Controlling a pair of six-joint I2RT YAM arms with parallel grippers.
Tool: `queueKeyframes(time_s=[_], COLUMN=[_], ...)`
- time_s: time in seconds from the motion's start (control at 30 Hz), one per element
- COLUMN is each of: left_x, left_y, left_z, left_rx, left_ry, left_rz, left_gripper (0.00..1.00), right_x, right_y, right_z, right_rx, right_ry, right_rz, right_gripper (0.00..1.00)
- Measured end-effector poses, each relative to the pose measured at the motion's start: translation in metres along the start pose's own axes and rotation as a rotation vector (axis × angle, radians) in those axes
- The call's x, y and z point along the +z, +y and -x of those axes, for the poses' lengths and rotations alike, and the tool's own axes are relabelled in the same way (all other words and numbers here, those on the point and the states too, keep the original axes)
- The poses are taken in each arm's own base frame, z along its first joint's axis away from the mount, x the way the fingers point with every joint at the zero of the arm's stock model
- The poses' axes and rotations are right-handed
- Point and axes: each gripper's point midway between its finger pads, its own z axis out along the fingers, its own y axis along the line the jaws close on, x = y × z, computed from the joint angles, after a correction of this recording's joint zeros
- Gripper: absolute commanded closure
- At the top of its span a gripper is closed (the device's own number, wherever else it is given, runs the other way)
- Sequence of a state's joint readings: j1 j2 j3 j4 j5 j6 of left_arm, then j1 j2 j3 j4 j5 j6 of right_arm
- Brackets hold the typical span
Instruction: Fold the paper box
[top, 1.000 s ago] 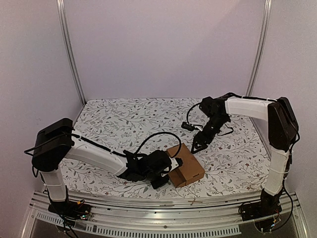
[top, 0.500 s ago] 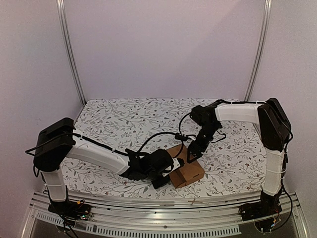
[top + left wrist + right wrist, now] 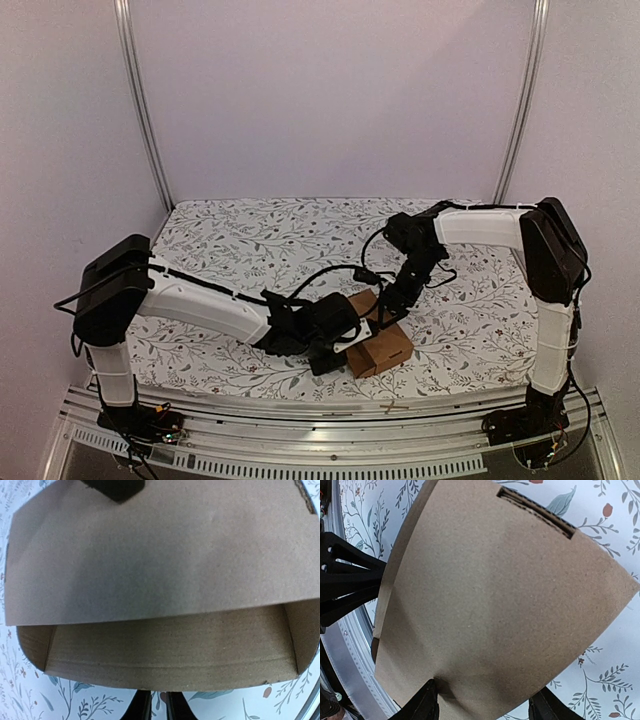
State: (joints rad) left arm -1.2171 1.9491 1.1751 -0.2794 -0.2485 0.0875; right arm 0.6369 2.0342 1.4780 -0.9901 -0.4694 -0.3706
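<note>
Paper box [image 3: 386,347] under R gripper [image 3: 384,318]

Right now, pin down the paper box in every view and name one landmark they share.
Top external: the paper box sits low in the picture, just right of centre.
Left wrist: it fills most of the frame, open mouth toward the camera.
Right wrist: it fills the middle as a flat brown panel.
Shared landmark: the floral tablecloth under it, visible in all three.

Paper box [image 3: 385,345] on table [image 3: 250,240], front-centre
</note>
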Motion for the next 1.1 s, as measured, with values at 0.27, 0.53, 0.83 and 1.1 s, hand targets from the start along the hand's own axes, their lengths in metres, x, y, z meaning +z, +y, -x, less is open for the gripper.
queueKeyframes(time_s=[0.27,0.53,0.83,1.1], left_x=[-0.001,0.0,0.005,0.012], left_y=[0.001,0.004,0.003,0.007], left_z=[0.002,0.028,0.033,0.038], left_rx=[0.016,0.008,0.025,0.012], left_ry=[-0.005,-0.067,-0.064,-0.029], left_rz=[0.004,0.013,0.012,0.001], left_gripper=[0.88,0.88,0.88,0.88], right_x=[0.001,0.002,0.003,0.002], right_y=[0.0,0.001,0.002,0.002], right_z=[0.0,-0.001,-0.001,-0.003], right_rx=[0.002,0.009,0.014,0.034], right_ry=[0.001,0.006,0.008,0.015], right_rz=[0.005,0.02,0.032,0.044], right_gripper=[0.41,0.41,0.41,0.41])
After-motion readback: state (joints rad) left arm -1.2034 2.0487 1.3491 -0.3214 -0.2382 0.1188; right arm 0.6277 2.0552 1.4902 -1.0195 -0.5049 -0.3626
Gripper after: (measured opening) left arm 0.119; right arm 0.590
